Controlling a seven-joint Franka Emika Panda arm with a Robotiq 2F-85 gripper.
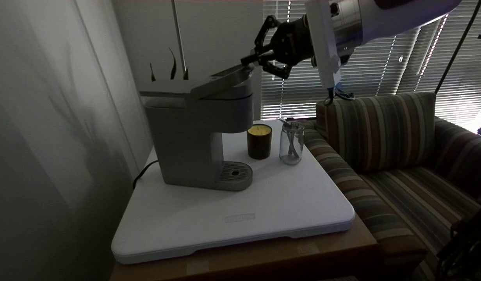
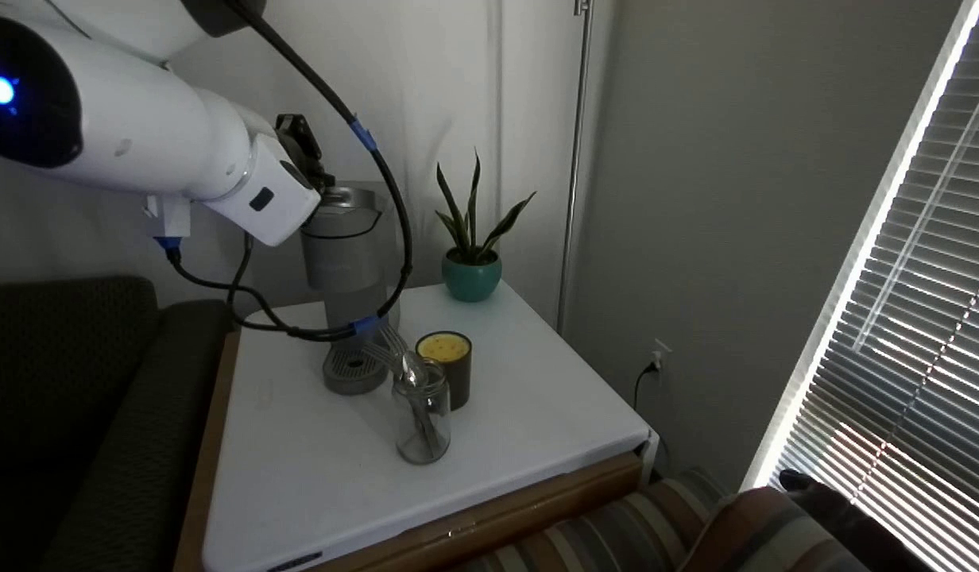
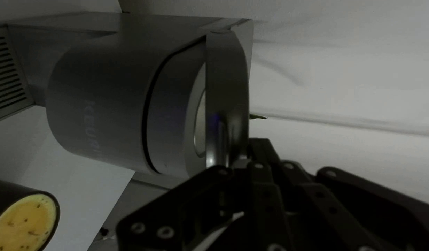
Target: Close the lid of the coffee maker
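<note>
The grey coffee maker (image 1: 186, 144) stands upright on the white table, and it also shows in an exterior view (image 2: 342, 262) and the wrist view (image 3: 103, 97). Its lid (image 1: 225, 80) is partly raised and slopes up toward the front. In the wrist view a gap shows between the lid (image 3: 226, 83) and the body, with a pale round rim inside. My gripper (image 1: 248, 59) is shut with nothing between its fingers. Its fingertips (image 3: 261, 148) are at the top side of the lid's front edge and appear to touch it. In an exterior view the arm mostly hides the gripper.
A dark candle cup (image 1: 259, 142) and a glass jar (image 1: 291, 144) with cutlery stand in front of the coffee maker on the white table (image 1: 287, 203). A potted plant (image 2: 471, 274) stands at the back. A wall is close behind the machine, and a striped sofa (image 1: 377, 132) is beside the table.
</note>
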